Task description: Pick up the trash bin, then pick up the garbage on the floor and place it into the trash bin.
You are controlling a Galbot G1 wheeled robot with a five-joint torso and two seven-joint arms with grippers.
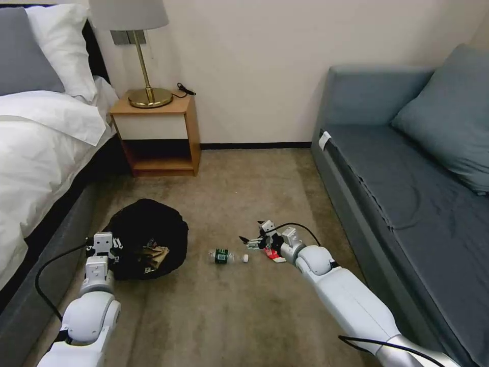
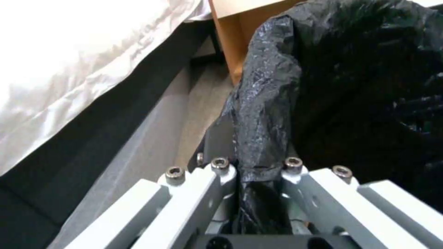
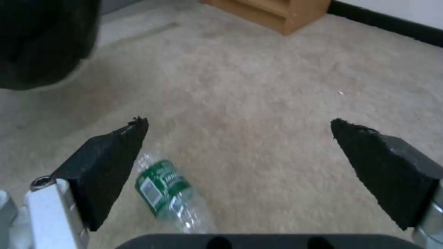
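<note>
Trash bin [image 1: 147,237] is hanging from our left gripper [image 2: 251,173], pinched by its rim, tan paper inside; our right gripper [image 3: 240,152] is gaping wide beside the bottle [image 3: 168,192], carton [image 1: 274,255] underneath.

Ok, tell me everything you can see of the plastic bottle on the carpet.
The bottle is small, clear plastic, with a green label around its middle and a white cap. It lies on its side on the beige carpet, between the trash bin and the right tool, cap end toward that tool. Nothing touches it. In the right wrist view it lies close beside one open black pad, between the two.
</note>
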